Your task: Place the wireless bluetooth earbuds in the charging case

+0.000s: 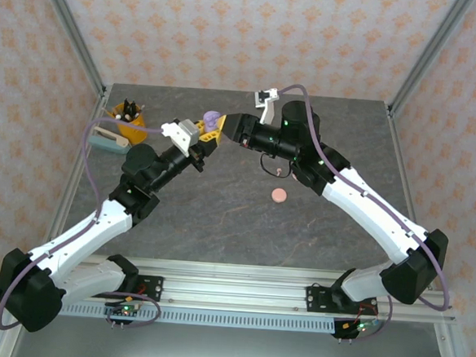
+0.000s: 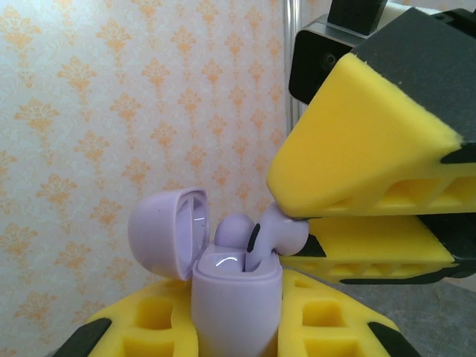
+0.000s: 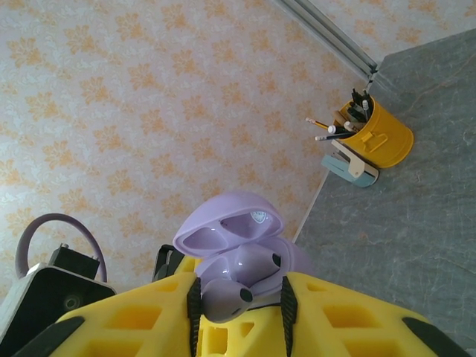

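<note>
1. Left gripper (image 1: 202, 146) is clamped on the open lilac charging case (image 2: 236, 290), held above the bench (image 1: 219, 218) towards its far edge.
2. Right gripper (image 1: 219, 127) is open around a lilac earbud (image 2: 287, 230) at the case's mouth.

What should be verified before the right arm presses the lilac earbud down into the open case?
1. The left end effector clamps the lilac plastic charging case: ok.
2. The case's hinged lid is open: ok.
3. The right end effector pinches the lilac stemmed earbud: not ok, its jaws are open around it.
4. The earbud's stem is lined up with a free socket: cannot tell.
5. The earbud is fully seated: not ok, its head sits above the rim.
</note>
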### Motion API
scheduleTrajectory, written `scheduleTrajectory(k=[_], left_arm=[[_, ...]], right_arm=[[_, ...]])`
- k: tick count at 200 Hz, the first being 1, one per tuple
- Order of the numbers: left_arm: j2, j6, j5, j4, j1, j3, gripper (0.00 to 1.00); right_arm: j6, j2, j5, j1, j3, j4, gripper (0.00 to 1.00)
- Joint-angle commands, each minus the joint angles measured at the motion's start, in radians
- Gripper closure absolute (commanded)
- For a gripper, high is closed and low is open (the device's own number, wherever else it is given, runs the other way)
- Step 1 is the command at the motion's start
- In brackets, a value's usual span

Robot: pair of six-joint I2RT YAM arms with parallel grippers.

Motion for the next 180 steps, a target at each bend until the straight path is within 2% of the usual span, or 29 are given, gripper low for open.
scheduleTrajectory(k=[1, 15, 148, 157, 180], left_arm=[[-0.021, 0.005, 0.004, 0.085, -0.006, -0.001, 1.00], [-0.018, 0.005, 0.002, 0.083, -0.005, -0.001, 1.00], [0.032, -0.008, 0.007, 0.094, -0.006, -0.034, 1.00], [0.036, -0.008, 0.007, 0.094, -0.006, -0.033, 1.00], [0.043, -0.011, 0.006, 0.096, -0.006, -0.035, 1.00]], right_arm=[[-0.005, 0.002, -0.014, 0.025, 0.032, -0.023, 0.61], [-0.009, -0.004, -0.014, 0.032, 0.037, -0.031, 0.59], [-0.008, -0.013, -0.023, 0.053, 0.087, -0.039, 0.58], [-0.006, -0.013, -0.027, 0.056, 0.089, -0.038, 0.53], [-0.003, -0.008, -0.031, 0.058, 0.099, -0.037, 0.52]])
